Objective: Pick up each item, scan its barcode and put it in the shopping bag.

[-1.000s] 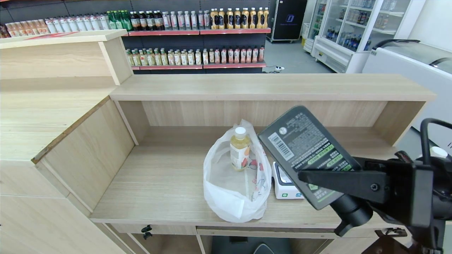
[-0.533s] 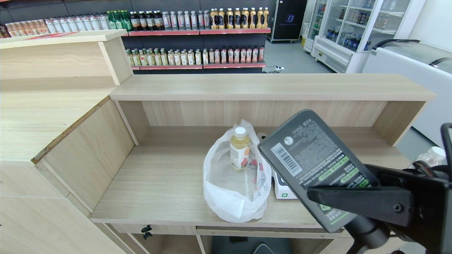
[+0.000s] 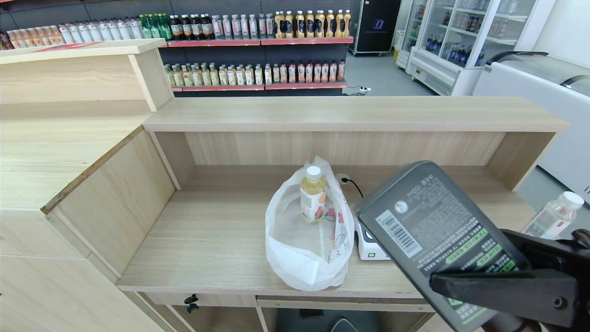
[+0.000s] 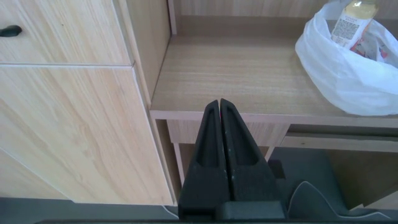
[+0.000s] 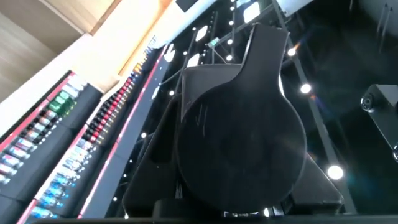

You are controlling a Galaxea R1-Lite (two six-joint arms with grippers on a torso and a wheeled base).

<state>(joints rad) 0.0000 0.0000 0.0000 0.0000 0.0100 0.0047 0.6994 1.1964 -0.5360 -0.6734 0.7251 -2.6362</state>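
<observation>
A flat dark-grey packet (image 3: 433,230) is clamped in the right gripper (image 3: 461,288), raised above and right of the small white box-shaped scanner (image 3: 368,243), its barcode (image 3: 398,234) turned upward. For a clean read, the barcode is best rotated toward the scanner and held steady. The left gripper (image 4: 220,124) is closed on nothing.
</observation>
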